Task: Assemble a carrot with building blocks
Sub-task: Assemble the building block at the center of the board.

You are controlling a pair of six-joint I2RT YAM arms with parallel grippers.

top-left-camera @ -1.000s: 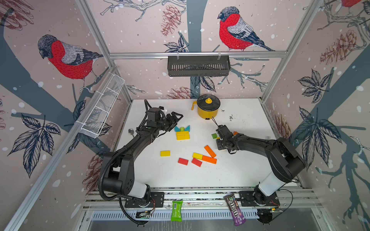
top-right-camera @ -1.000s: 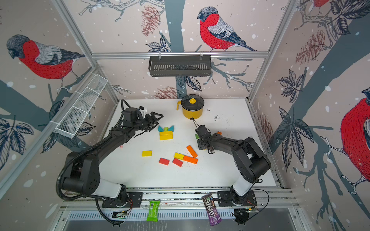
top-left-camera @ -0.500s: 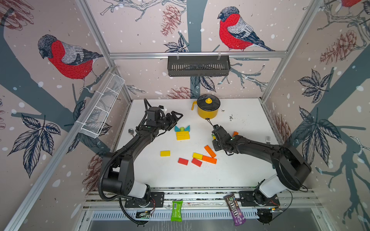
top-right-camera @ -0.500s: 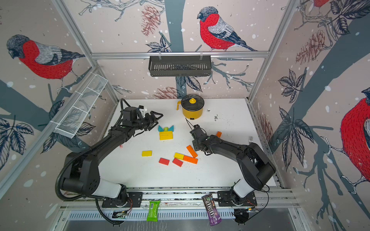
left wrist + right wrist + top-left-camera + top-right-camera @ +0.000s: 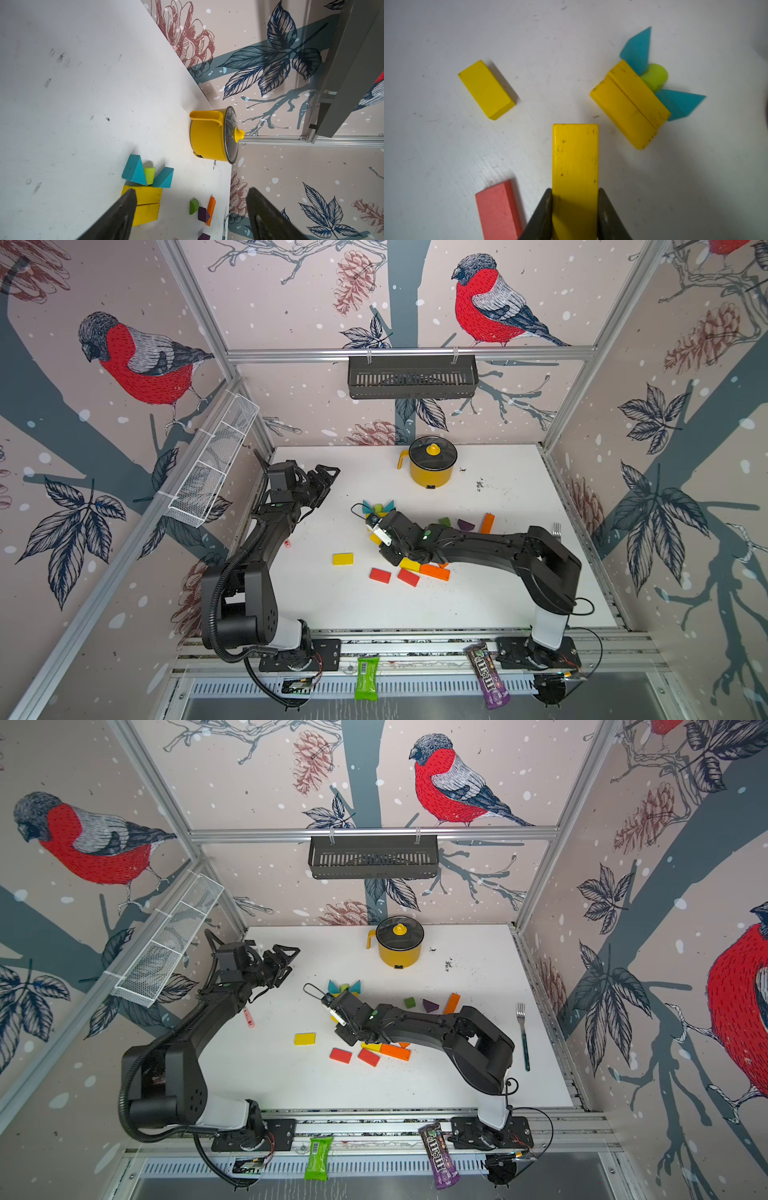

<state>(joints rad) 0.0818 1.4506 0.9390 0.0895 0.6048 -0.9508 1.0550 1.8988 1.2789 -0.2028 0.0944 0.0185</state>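
Observation:
My right gripper (image 5: 575,192) is shut on a long yellow block (image 5: 575,162), held just above the table. In both top views it (image 5: 379,536) hovers close in front of the part-built figure. That figure is two yellow rectangles (image 5: 631,104) side by side, with two teal triangles (image 5: 679,106) and a light green piece (image 5: 654,75) at the far end. My left gripper (image 5: 328,479) stands open and empty at the back left, looking over the figure (image 5: 145,195). Loose yellow (image 5: 343,558), red (image 5: 380,575) and orange (image 5: 434,571) blocks lie in front.
A green piece (image 5: 444,521), a purple triangle (image 5: 465,525) and an orange block (image 5: 487,522) lie right of the figure. A yellow lidded pot (image 5: 431,466) stands at the back. A fork (image 5: 523,1036) lies near the right edge. A wire basket (image 5: 212,464) hangs on the left wall.
My right arm has swung left from beside the green and purple pieces to just in front of the figure. The left arm has moved to the left.

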